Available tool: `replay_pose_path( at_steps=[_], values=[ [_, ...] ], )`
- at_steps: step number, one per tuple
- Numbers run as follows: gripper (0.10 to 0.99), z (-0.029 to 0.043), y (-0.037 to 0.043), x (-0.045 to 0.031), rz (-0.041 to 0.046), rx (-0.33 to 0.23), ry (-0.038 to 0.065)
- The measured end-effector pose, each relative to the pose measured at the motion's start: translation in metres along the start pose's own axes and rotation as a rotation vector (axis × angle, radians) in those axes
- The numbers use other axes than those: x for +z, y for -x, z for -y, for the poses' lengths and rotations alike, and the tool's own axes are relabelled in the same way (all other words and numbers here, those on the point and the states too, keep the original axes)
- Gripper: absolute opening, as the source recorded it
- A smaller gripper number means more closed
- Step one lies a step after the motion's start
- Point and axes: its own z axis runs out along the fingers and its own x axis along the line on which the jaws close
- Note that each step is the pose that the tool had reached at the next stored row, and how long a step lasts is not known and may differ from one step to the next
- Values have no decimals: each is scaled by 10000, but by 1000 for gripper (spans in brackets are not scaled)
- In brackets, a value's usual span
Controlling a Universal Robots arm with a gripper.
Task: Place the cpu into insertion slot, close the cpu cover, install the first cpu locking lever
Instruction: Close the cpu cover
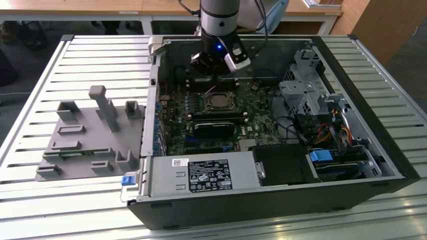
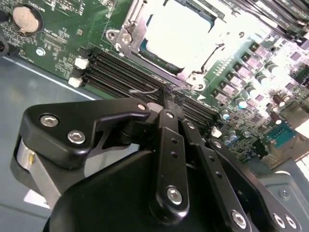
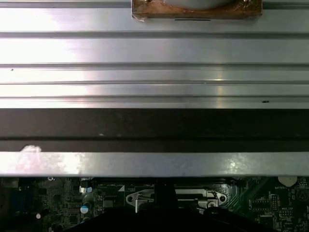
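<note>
The cpu [image 2: 178, 29] lies flat in the insertion slot [image 2: 150, 48] on the green board, its pale metal top catching the light. The silver cpu cover [image 2: 129, 28] lies down around it. In the second wrist view, my gripper [image 2: 169, 96] has its black fingers [image 2: 166, 130] shut together, with the tips at a thin wire locking lever [image 2: 145, 90] just beside the socket, over the memory slots. I cannot tell whether the wire is pinched or only touched. In the exterior view the gripper [image 1: 215, 86] hangs just behind the cpu [image 1: 219, 102] inside the open case.
Long black memory slots [image 2: 116, 72] run beside the socket, and a coin battery [image 2: 23, 17] sits further off. The case holds a power supply [image 1: 200, 175] at the front and a drive cage [image 1: 307, 95] at the exterior view's right. A grey fixture [image 1: 87, 135] stands outside, at the exterior view's left.
</note>
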Motion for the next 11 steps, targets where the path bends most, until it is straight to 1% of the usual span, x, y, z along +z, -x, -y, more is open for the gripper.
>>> replay_pose_path(
  at_steps=[6,11],
  values=[
    [106,-1,81,24,-1,0,-1],
    [106,0,187,56,0,0,1]
  ],
)
